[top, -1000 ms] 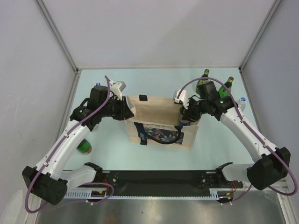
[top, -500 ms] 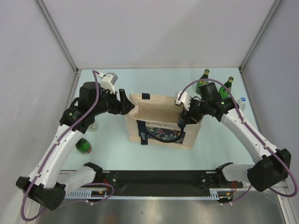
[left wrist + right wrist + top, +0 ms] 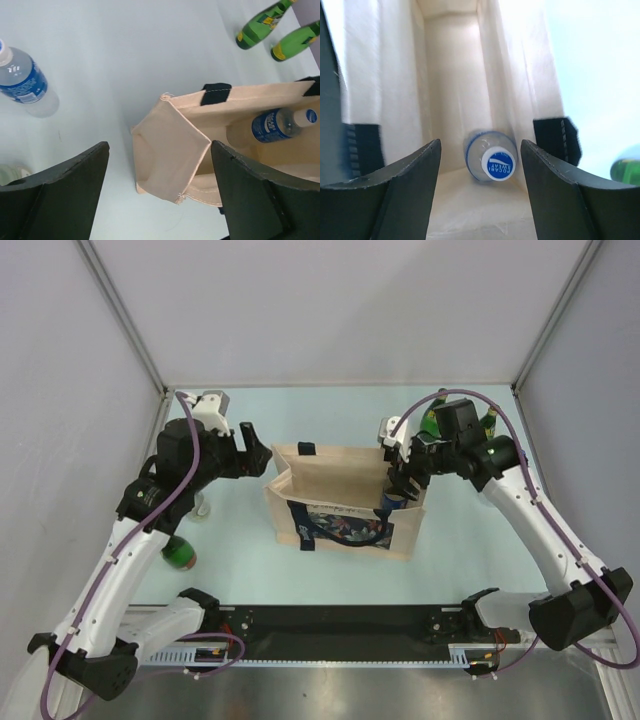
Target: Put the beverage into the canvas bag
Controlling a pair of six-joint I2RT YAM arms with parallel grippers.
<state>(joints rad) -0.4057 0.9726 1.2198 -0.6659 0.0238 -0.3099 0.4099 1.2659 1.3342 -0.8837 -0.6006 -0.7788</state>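
Canvas bag (image 3: 340, 480) stands upright mid-tabletop (image 3: 330, 410), mouth open, print panel facing the arm bases. Navy handles hang down the near side.

Contents: the bottle (image 3: 274, 125) is in the bag, standing upright on the bag floor at the right end. It has a clear body, a blue label and a blue-and-white cap. From your right wrist view you look straight down into the bag (image 3: 450, 75). The bottle (image 3: 490, 161) shows cap-on, tucked against the wall on that view's right. It's the one item showing inside.

Right fingers (image 3: 400, 475) hang over the right end of the bag mouth, spread wide, gripping nothing. The bottle sits well below them, not touching.

Left fingers (image 3: 252, 445) are off the bag's left end, over bare tabletop, also spread wide and holding nothing. In your left wrist view the bag's left end panel (image 3: 170, 150) is creased inward, and neither finger touches it.

Outside the bag:
- A water bottle (image 3: 22, 82) with a blue label is on the tabletop left of the bag, well apart.
- A green bottle (image 3: 180, 554) is near the left arm's forearm, toward the near edge.
- Two more green bottles (image 3: 260, 25) are at the far right, beyond the bag's right end and partly hidden by the right arm in the top view.
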